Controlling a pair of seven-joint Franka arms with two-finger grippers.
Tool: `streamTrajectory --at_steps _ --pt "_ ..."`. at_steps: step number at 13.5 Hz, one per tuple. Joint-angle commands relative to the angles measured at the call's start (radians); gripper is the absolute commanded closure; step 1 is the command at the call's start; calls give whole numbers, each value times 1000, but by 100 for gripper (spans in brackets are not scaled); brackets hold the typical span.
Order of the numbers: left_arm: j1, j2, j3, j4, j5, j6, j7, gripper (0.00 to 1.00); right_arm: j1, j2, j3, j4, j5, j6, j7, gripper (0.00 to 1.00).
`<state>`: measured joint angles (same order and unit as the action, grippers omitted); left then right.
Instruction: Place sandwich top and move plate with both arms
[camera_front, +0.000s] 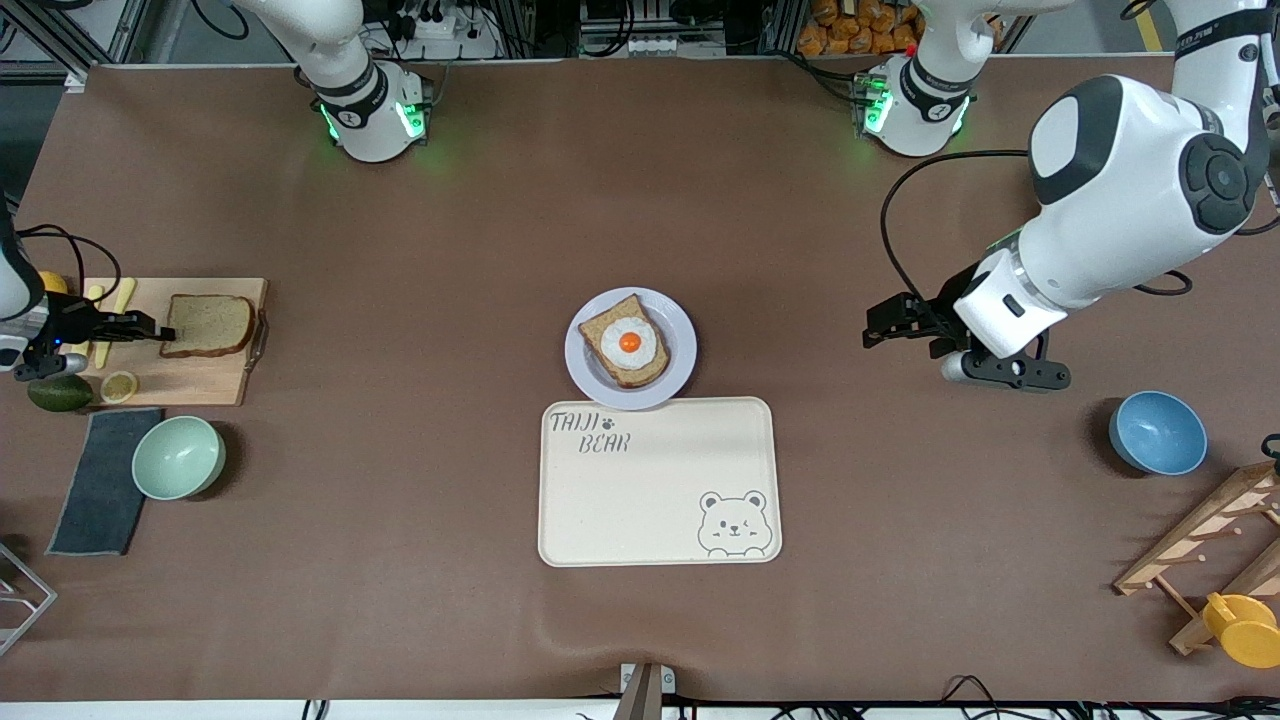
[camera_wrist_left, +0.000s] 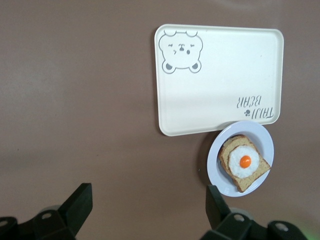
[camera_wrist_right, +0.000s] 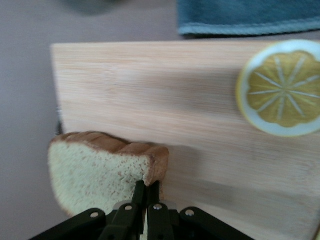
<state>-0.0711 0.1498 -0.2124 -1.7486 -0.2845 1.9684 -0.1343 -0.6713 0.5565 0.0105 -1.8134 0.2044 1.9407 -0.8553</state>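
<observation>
The sandwich top (camera_front: 208, 325) (camera_wrist_right: 95, 175), a plain brown-crusted slice, lies on a wooden cutting board (camera_front: 200, 380) at the right arm's end of the table. My right gripper (camera_front: 165, 330) (camera_wrist_right: 148, 184) is shut on the slice's crust edge. The pale plate (camera_front: 672, 330) (camera_wrist_left: 264, 142) stands mid-table and carries a bread slice with a fried egg (camera_front: 628, 342) (camera_wrist_left: 245, 162). It touches the cream bear tray (camera_front: 660, 500) (camera_wrist_left: 220, 65). My left gripper (camera_front: 870, 330) (camera_wrist_left: 148, 200) hangs open and empty over bare table toward the left arm's end.
A lemon slice (camera_front: 118, 386) (camera_wrist_right: 282, 87) lies on the board, an avocado (camera_front: 58, 392) beside it. A dark cloth (camera_front: 100, 480) (camera_wrist_right: 250, 17) and a mint bowl (camera_front: 178, 457) sit nearer the camera. A blue bowl (camera_front: 1157, 432), a wooden rack (camera_front: 1210, 540) and a yellow cup (camera_front: 1243, 628) stand at the left arm's end.
</observation>
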Motion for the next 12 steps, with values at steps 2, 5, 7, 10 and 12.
streamTrajectory --at_steps 2,5,7,10,12 --pt "-4 -18 -5 -17 -50 23 -91 0 16 -3 16 112 26 -166 65 100" --pt "-19 -22 -21 -11 -50 21 -110 0 54 -13 20 143 84 -252 94 100" --pt "-18 -50 -47 -19 -32 1 -201 0 88 -24 20 154 110 -288 152 100" --pt "-18 -64 -61 -29 11 -32 -284 0 142 -30 20 151 206 -341 211 100" --pt "-18 -70 -70 -51 54 -34 -310 0 189 -30 20 146 263 -359 213 100"
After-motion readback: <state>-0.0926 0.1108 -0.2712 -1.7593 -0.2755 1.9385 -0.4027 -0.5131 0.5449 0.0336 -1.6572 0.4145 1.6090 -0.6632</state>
